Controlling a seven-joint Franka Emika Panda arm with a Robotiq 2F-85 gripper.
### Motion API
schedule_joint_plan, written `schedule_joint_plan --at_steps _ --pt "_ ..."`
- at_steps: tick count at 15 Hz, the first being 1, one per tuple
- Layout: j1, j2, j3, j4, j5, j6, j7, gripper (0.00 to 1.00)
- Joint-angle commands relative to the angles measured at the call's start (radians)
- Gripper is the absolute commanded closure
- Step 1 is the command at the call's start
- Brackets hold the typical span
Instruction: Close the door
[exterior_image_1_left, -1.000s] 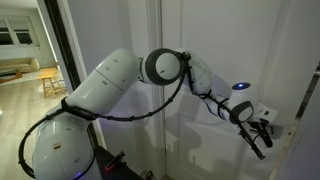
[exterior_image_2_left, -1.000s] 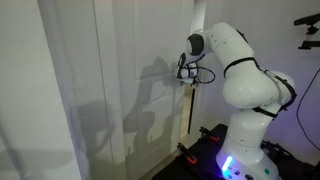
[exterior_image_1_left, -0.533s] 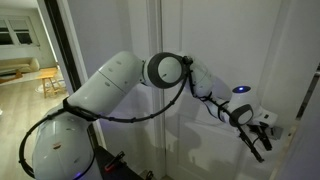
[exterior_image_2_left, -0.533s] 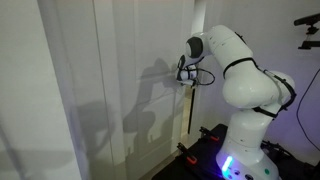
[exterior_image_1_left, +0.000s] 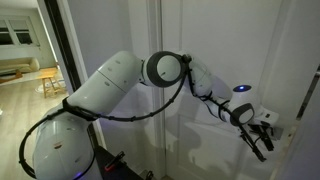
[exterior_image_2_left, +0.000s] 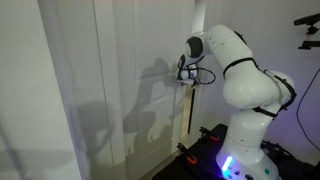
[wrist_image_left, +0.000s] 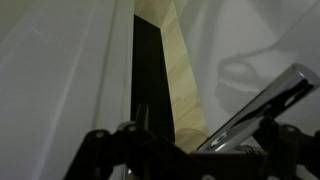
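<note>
**Arm bent at the elbow, end effector at the door's handle**

The white jointed robot arm (exterior_image_1_left: 110, 85) reaches across the tall white panelled door (exterior_image_1_left: 225, 50), and its black end effector (exterior_image_1_left: 262, 136) sits low by the door's far edge. In the wrist view, the silver metal lever handle (wrist_image_left: 262, 104) slants just beside the dark fingers (wrist_image_left: 100, 150). Pale wooden floor shows through the door's narrow opening, beside a black strip (wrist_image_left: 147, 70). The end effector is wide open and does not grip the lever. The arm's shadow falls on the door (exterior_image_2_left: 130, 60) panels.
</note>
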Motion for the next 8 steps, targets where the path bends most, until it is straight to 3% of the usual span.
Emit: schedule_joint_plan --at_steps 1,8 --pt "0.014 -0.06 -0.018 -0.062 0.011 -0.046 -0.048 0.32" --pt "0.013 -0.131 0.002 -0.161 0.003 -0.111 -0.127 0.86"
